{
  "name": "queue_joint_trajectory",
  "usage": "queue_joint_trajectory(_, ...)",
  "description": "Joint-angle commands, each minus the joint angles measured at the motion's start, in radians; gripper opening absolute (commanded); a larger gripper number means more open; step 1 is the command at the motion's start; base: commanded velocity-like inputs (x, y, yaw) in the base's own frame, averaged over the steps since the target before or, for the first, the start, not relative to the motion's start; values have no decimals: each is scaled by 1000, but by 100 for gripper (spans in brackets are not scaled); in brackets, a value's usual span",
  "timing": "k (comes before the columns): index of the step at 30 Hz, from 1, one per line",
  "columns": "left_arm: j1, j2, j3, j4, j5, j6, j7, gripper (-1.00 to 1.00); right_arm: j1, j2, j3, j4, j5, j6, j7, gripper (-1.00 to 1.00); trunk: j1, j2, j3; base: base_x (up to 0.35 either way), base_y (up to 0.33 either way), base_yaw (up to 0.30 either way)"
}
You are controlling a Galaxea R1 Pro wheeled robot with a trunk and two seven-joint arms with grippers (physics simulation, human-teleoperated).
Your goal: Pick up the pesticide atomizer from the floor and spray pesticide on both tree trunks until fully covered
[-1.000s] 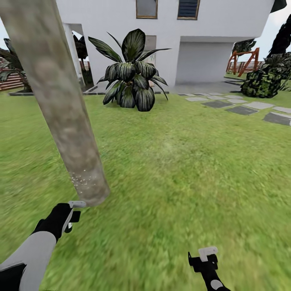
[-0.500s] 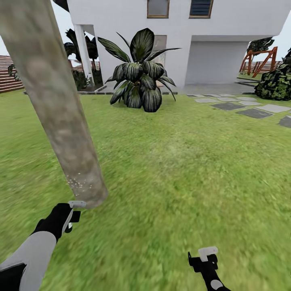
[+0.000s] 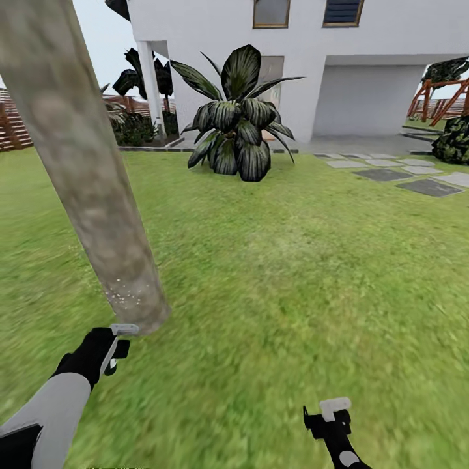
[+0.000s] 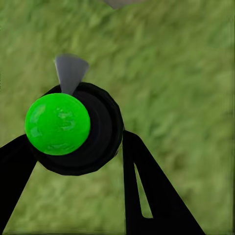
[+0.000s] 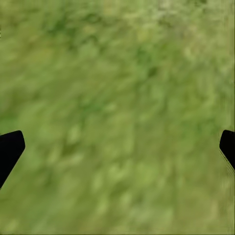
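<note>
**Q:** Green lawn (image 3: 293, 273) runs back to a white house (image 3: 365, 58), with a broad-leaved plant (image 3: 238, 127) and grey paving slabs (image 3: 404, 179) before it. Which landmark fixes the other positions?

**A:** The tree trunk (image 3: 85, 169), a thick grey-tan column leaning across the head view. A patch of pale specks marks its bark just above the base. The left gripper (image 3: 116, 345) sits just beside that base, near or touching it. The right gripper (image 3: 333, 413) hangs over bare grass well apart from the trunk, on the side away from the left arm.

**Q:** Where is the pesticide atomizer?

**A:** In the left gripper. The left wrist view shows the pesticide atomizer (image 4: 73, 129) as a black rounded body with a bright green cap and a grey nozzle tip, seated between the two black fingers (image 4: 147, 196), which are clamped on it. The nozzle points away from the wrist; whether it is aimed squarely at the bark cannot be told.

**Q:** And the right jaws?

**A:** Spread wide: in the right wrist view a dark fingertip shows at each edge, with nothing but grass between them.

**Q:** How is the atomizer likely to handle?

**A:** Judged from its look, it is a light, rigid plastic item with a smooth, rounded shell that could rotate in the grip. Holding it across the black body, below the cap and clear of the nozzle, appears soundest. Most of the trunk looks uncovered, so coverage seems at an early stage.
</note>
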Motion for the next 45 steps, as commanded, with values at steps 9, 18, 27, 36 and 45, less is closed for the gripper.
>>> queue_joint_trajectory(9,-1,-1,4,-2,-2,4,-1,-100,0,0,8,0,-10,-3,-3,100,0,0,-1,95,-264,276)
queue_joint_trajectory(18,-1,-1,4,-1,-2,4,-1,-100,0,0,8,0,-10,-3,-3,100,0,0,-1,137,-264,276)
queue_joint_trajectory(27,-1,-2,4,-1,-2,4,-1,-100,0,-3,7,0,-8,-3,-3,100,0,0,-1,151,-264,53)
queue_joint_trajectory(36,-1,-1,4,-2,-2,4,-1,-100,0,-2,7,-1,-9,-3,-3,100,0,0,-1,151,-264,0)
queue_joint_trajectory(45,-1,-1,7,-16,-1,5,-1,-100,0,-1,7,0,-9,-2,-3,100,0,0,-1,150,-262,196)
